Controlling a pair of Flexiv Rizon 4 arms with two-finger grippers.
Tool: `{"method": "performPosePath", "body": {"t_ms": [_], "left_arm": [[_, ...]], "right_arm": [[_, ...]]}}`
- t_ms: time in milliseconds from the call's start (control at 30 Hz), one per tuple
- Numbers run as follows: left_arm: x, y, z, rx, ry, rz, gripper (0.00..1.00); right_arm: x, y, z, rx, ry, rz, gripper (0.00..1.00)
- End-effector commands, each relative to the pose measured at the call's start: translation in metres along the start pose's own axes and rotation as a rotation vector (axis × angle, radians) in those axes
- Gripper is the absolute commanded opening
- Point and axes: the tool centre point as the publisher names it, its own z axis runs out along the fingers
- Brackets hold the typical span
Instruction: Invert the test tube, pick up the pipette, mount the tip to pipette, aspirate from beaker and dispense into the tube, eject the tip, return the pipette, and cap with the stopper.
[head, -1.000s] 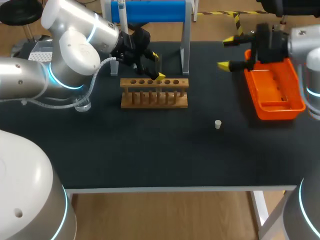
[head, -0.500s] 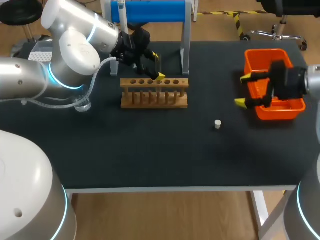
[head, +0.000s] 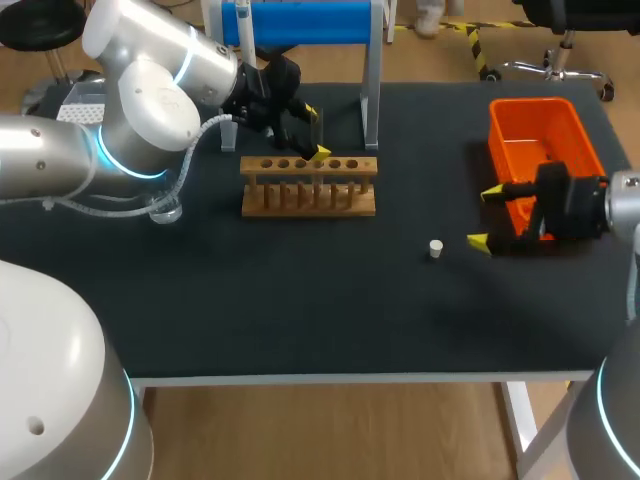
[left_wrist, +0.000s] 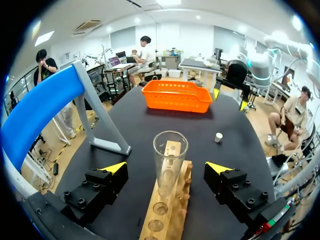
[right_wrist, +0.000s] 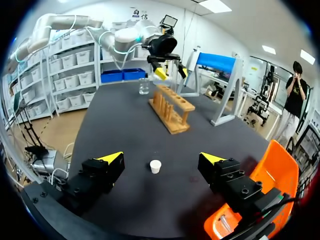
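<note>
**Left gripper** (left_wrist: 167, 169): released. Its two yellow-tipped fingers stand wide on either side of the test tube (left_wrist: 169, 157) and do not touch it. The tube stands upright, mouth up, in the wooden rack (head: 309, 186) at the far left-centre of the table (head: 300, 300). Which hole it sits in cannot be told: the rack's end is cut off in the left wrist view. From above, the clear glass is nearly lost behind the fingers.

**Right gripper** (head: 485, 217): also released, holding nothing. It is just right of the white stopper (head: 436, 248), which lies on the table apart from both fingers.

The gripper's body hides the near end of the orange basket (head: 538, 140). The beaker (head: 166, 210), left of the rack, is partly covered by the left arm (head: 140, 110), and its contents cannot be made out.
</note>
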Motion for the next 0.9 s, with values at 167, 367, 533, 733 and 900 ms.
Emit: {"method": "performPosePath", "body": {"t_ms": [167,367,533,733,900], "left_arm": [[-0.001,-0.001,0.000,-0.004,0.003,-0.001,1.00],[-0.001,-0.001,0.000,-0.004,0.003,-0.001,1.00],[-0.001,-0.001,0.000,-0.004,0.003,-0.001,1.00],[-0.001,-0.001,0.000,-0.004,0.003,-0.001,1.00],[-0.001,-0.001,0.000,-0.004,0.003,-0.001,1.00]], "right_arm": [[0.007,-0.012,0.019,0.010,0.005,-0.005,1.00],[0.010,-0.019,0.030,0.037,0.011,0.016,1.00],[0.010,-0.024,0.037,0.062,-0.001,0.033,1.00],[0.015,-0.026,0.045,0.066,-0.021,0.064,1.00],[0.019,-0.031,0.053,0.076,-0.030,0.070,1.00]]}}
